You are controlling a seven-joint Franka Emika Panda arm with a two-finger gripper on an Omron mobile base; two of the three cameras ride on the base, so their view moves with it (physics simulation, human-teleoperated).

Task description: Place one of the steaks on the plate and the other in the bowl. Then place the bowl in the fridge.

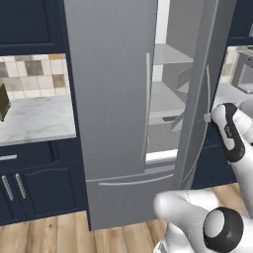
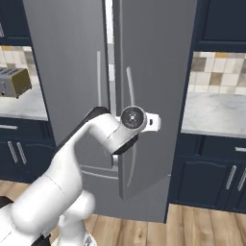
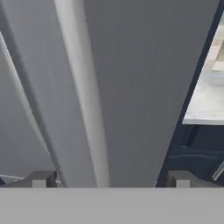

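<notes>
The fridge (image 1: pixel 113 99) stands between navy cabinets, its right door (image 1: pixel 197 99) swung partly out so pale shelves (image 1: pixel 168 91) show in the gap; what lies on them cannot be made out. No writing can be read anywhere. The white arm reaches up to that door, wrist level with the middle of its long handle (image 3: pixel 85 109). The hand (image 3: pixel 109 179) is open, fingers (image 3: pixel 39 178) spread either side of the handle without touching it. Left of the fridge, a toaster (image 2: pixel 14 81) sits on the marble bench (image 2: pixel 21 105).

- Fridge (image 1: pixel 113 99) right ahead of the claw: brushed grey metal, satin sheen.
- Counter (image 2: pixel 211 115) off to its right: polished marble look.
- Floor (image 1: pixel 49 234) below: smooth wood planks.
</notes>
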